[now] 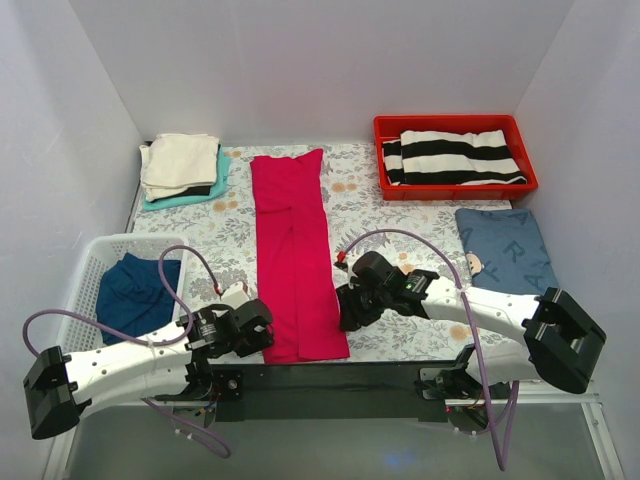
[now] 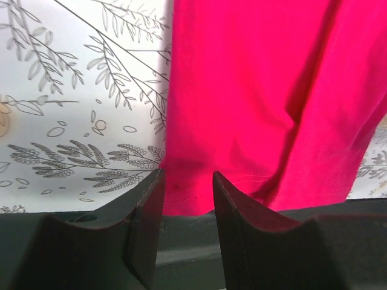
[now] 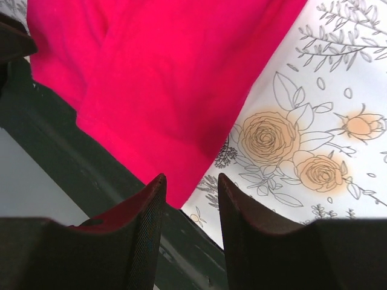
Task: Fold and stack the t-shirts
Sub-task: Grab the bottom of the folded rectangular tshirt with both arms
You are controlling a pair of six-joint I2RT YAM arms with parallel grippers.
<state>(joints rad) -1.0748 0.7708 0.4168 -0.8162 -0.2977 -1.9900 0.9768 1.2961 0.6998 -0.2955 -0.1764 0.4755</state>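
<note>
Floral-print cloth on desk (image 1: 230, 225), white walls (image 1: 300, 70) on three sides. Crimson t-shirt (image 1: 293, 250): long strip, frame centre. Left hand (image 1: 263, 337) and right hand (image 1: 346, 317) both released at its lower corners.

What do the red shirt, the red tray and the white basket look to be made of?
Red shirt: soft matte knit, probably cotton; it creases and has a stitched hem. Red tray: rigid moulded plastic, by its even smooth rim. White basket: plastic too, seemingly; its walls are a moulded grid of holes.
</note>
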